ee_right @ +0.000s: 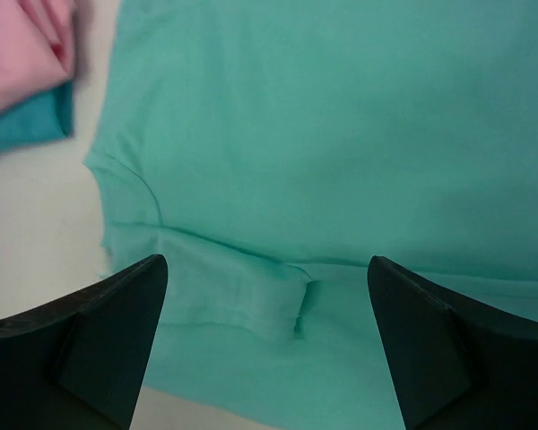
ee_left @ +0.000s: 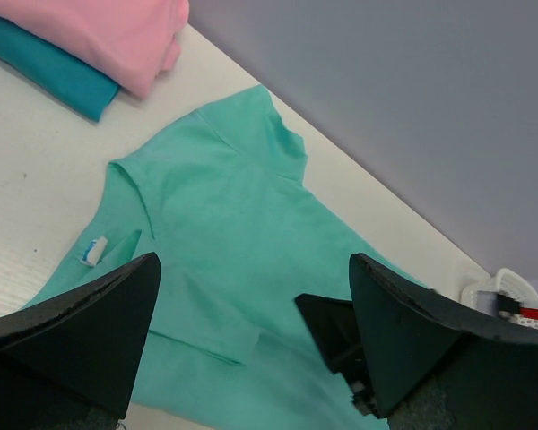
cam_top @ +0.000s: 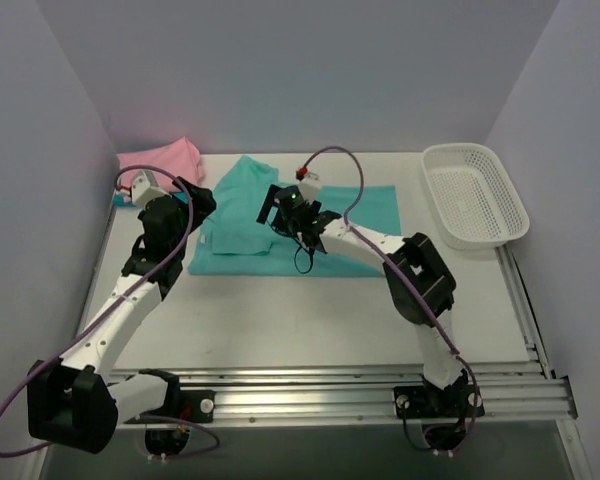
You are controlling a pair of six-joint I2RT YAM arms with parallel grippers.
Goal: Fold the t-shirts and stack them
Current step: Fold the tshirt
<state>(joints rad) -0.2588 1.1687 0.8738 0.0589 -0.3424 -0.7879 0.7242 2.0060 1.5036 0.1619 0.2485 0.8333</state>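
A teal-green t-shirt (cam_top: 242, 215) lies spread on the table's far half, with one sleeve (ee_right: 233, 291) folded in over the body. My left gripper (cam_top: 195, 200) hovers open at its left edge, with nothing between the fingers (ee_left: 253, 269). My right gripper (cam_top: 280, 205) hangs open over the shirt's middle, just above the folded sleeve (ee_right: 267, 264). A folded pink t-shirt (cam_top: 160, 158) rests on a darker teal-blue one (ee_left: 45, 63) at the back left corner.
A white mesh basket (cam_top: 475, 195) stands at the back right. Grey walls close the table on three sides. The right gripper's dark finger (ee_left: 332, 331) shows in the left wrist view, close to my left gripper.
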